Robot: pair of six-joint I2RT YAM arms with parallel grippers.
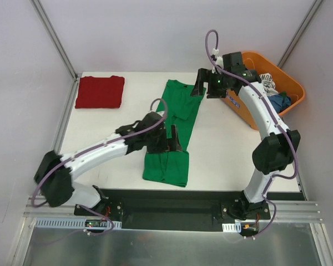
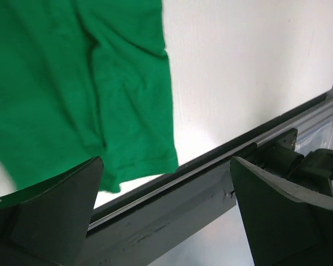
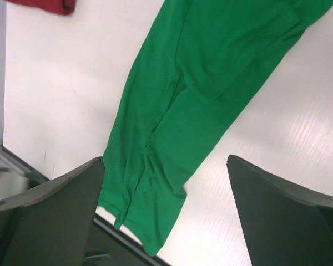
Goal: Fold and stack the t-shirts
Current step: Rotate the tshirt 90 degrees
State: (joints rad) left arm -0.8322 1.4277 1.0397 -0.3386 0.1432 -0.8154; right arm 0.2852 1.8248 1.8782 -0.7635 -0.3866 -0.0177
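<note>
The green t-shirt (image 1: 175,133) lies folded into a long narrow strip down the middle of the table; it also shows in the left wrist view (image 2: 83,83) and the right wrist view (image 3: 200,94). The dark red t-shirt (image 1: 100,91) lies folded at the far left corner, and its edge shows in the right wrist view (image 3: 44,5). My left gripper (image 1: 175,141) is open and empty above the strip's right edge near its lower half. My right gripper (image 1: 202,88) is open and empty above the strip's far end, by the collar.
An orange basket (image 1: 291,83) at the far right holds blue garments and a white printed one (image 1: 266,80). The black rail (image 1: 172,197) runs along the table's near edge. Grey walls and metal posts close in the back and sides.
</note>
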